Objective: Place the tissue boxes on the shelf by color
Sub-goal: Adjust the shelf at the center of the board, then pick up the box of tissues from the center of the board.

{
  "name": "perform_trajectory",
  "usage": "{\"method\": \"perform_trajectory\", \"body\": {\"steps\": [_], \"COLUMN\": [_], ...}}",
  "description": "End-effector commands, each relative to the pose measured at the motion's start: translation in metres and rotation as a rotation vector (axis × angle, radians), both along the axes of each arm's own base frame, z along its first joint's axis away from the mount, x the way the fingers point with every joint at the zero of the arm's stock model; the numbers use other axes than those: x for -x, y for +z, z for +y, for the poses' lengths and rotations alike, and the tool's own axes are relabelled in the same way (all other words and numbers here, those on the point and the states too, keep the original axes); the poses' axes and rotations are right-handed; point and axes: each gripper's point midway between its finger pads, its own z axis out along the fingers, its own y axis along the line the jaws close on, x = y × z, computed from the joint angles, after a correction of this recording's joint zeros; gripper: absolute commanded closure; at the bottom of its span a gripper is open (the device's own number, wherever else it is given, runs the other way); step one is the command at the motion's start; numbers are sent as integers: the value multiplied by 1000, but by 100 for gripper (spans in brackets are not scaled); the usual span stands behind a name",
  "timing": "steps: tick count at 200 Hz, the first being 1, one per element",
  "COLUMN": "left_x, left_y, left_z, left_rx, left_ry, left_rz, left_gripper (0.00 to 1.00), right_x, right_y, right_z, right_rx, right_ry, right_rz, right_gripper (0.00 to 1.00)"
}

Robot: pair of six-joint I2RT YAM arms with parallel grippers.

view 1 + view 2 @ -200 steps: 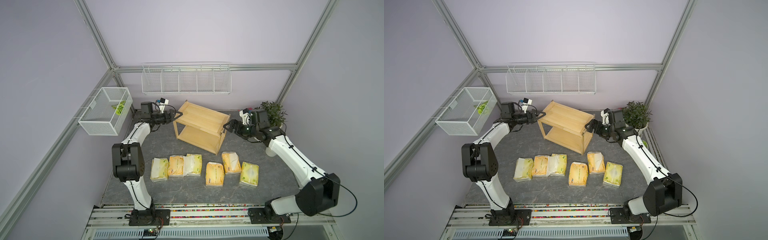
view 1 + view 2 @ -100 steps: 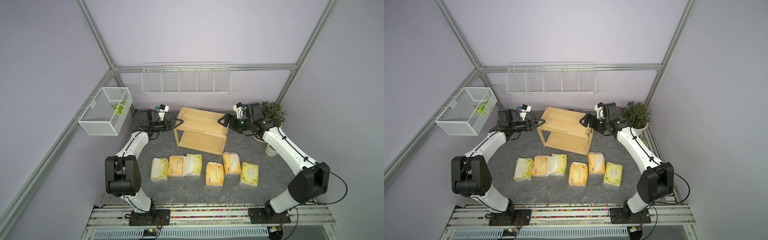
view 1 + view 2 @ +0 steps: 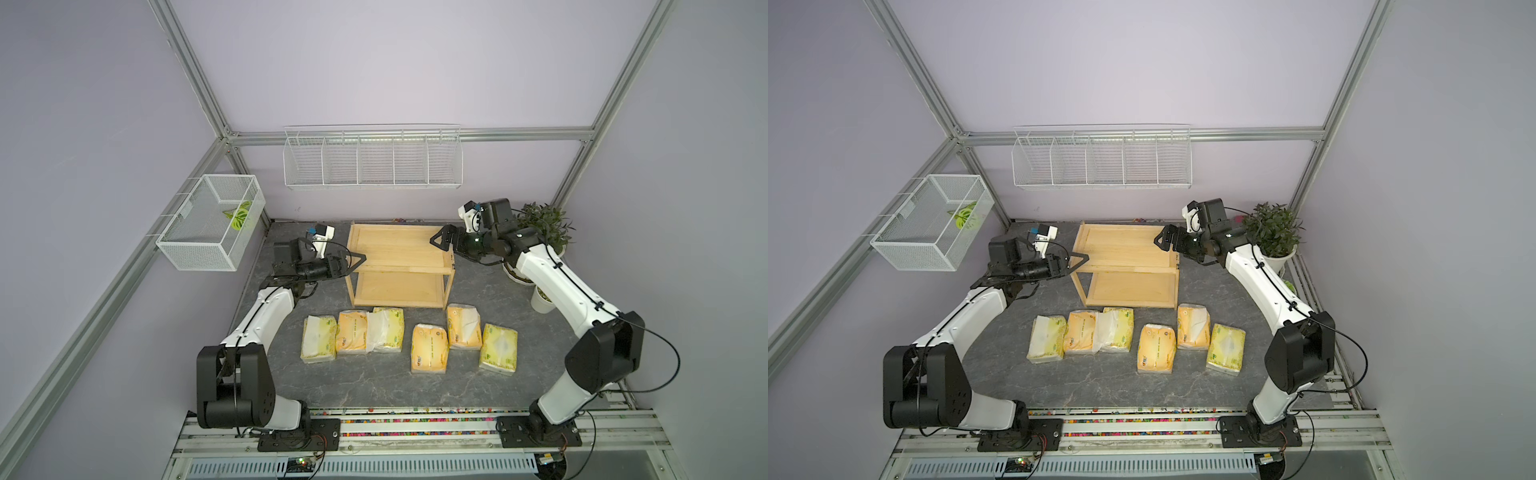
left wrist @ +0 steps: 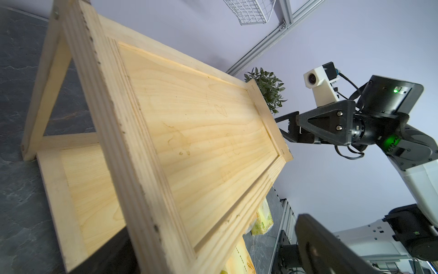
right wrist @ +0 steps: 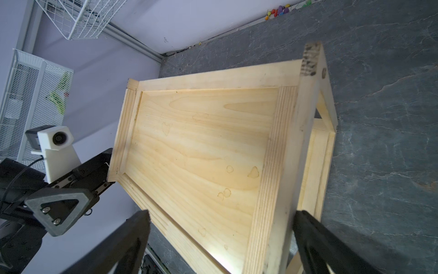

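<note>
Three orange tissue boxes point(image 3: 429, 348), three yellow-green tissue boxes point(image 3: 498, 348), one shelf point(image 3: 397, 249), one rack point(image 3: 372, 160), one basket point(image 3: 199, 249)

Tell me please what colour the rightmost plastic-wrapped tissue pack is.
Pale yellow-green tissue pack, clearest in a top view.

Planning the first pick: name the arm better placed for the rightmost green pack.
Right, likely: the green pack lies at that arm's end of the row, and the right pincer is open.

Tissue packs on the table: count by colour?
Orange-yellow tissue packs: 3
Pale yellow-green tissue packs: 3
Total: 6, all on the table, none on the wooden shelf.
</note>
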Motion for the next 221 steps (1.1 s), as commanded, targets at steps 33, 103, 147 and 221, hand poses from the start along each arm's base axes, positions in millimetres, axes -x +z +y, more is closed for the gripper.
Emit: {"method": "perform_trajectory", "body": {"steps": [33, 103, 147, 221], "left_x": [-34, -26, 18, 103], "left_y": [5, 58, 83, 39], "left_z": [39, 88, 81, 22], "left_rx": [-188, -318, -288, -252], "left_ry": [317, 613, 571, 385], "left_rz": [-9, -156, -168, -42], "left_gripper": [0, 0, 0, 0], "right_x": [-6, 10, 67, 151], "right_y": [12, 41, 49, -13], "right_z": [-19, -70, -88, -91], "right_rx": [104, 119, 121, 43], "right_ry": [-51, -182, -191, -141], "right_rz": [-58, -136, -147, 41], "right_gripper": [1, 1, 1, 1]}}
